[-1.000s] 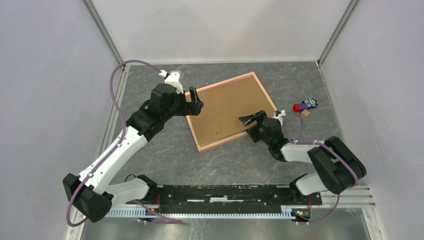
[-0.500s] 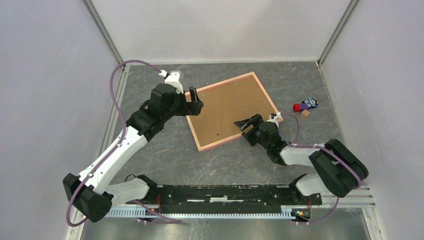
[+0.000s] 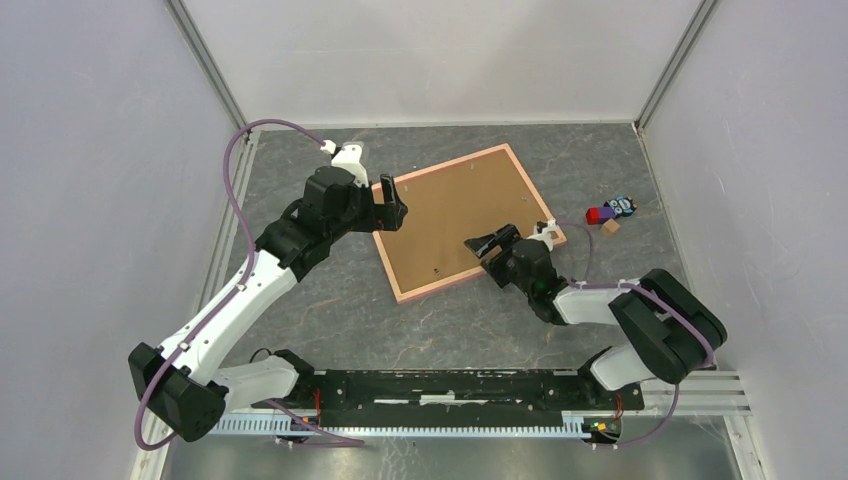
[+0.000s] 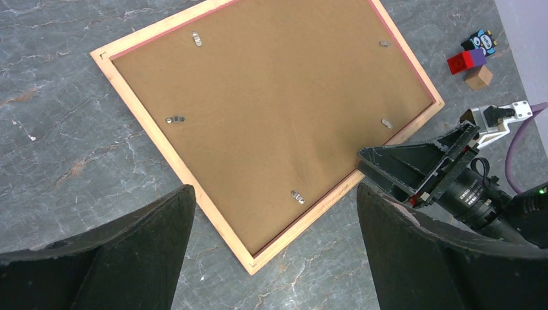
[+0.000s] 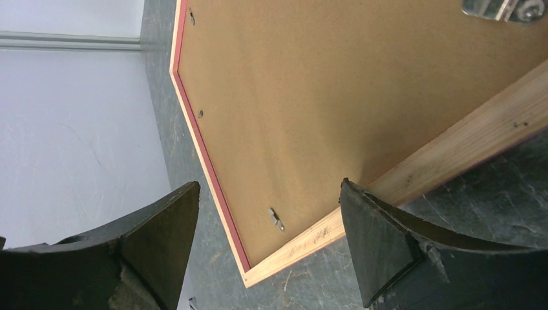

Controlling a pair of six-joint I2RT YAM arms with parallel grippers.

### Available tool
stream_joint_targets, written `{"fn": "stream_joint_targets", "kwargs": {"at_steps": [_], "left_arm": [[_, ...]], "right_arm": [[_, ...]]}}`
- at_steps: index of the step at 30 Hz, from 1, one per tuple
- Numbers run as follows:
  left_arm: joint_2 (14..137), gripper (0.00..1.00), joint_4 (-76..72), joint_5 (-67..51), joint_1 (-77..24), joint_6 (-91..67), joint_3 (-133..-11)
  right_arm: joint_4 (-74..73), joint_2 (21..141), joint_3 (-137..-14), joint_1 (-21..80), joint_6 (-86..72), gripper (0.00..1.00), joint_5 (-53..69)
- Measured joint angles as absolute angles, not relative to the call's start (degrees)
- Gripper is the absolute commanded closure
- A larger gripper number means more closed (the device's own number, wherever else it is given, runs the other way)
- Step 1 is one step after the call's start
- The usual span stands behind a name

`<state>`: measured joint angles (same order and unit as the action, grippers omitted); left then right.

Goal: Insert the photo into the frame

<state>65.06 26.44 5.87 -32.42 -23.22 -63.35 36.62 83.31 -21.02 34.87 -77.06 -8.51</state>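
The frame (image 3: 455,215) lies back side up on the table, a brown board with a pink rim and small metal clips (image 4: 298,197). No photo shows in any view. My left gripper (image 3: 392,203) hangs open above the frame's left corner; in the left wrist view it (image 4: 274,194) straddles the frame's (image 4: 271,103) near corner from above. My right gripper (image 3: 488,243) is open and low at the frame's near right edge. In the right wrist view it (image 5: 268,187) has nothing between its fingers and one finger (image 5: 375,239) overlaps the frame's (image 5: 323,97) wooden rim.
A red and purple block (image 3: 599,214), a small blue figure (image 3: 622,206) and a wooden cube (image 3: 610,227) sit right of the frame. White walls close the table in on three sides. The arms' base rail (image 3: 450,385) runs along the near edge.
My right gripper has slid a little left along the frame's near edge, uncovering the frame's right corner. The left arm and the frame have barely moved.
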Motion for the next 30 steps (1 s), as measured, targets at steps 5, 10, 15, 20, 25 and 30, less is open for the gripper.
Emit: {"fn": "stream_joint_targets", "kwargs": {"at_steps": [5,10,15,20,25,30], "left_arm": [[65.1,0.0,26.4,5.9,-32.4,-23.2,-63.4],[65.1,0.0,26.4,5.9,-32.3,-23.2,-63.4],[65.1,0.0,26.4,5.9,-32.3,-23.2,-63.4],[65.4,0.0,26.4,5.9,-32.3,-23.2,-63.4],[69.2,0.0,26.5,5.9,-32.3,-23.6,-63.4],[75.8,0.05,27.9,5.8,-32.3,-28.5,-62.7]], "right_arm": [[37.7,85.8,-22.3,34.9,-77.1,0.15,-8.8],[38.0,86.2,-22.8,34.9,-75.6,0.15,-9.2],[32.1,82.2,-24.1,35.0,-66.7,0.12,-11.4],[27.6,74.7,-26.7,35.0,-51.2,0.1,-14.1],[24.5,70.1,-31.5,34.6,-34.5,0.02,-15.3],[22.9,63.9,-29.9,32.6,-23.7,0.02,-18.6]]}}
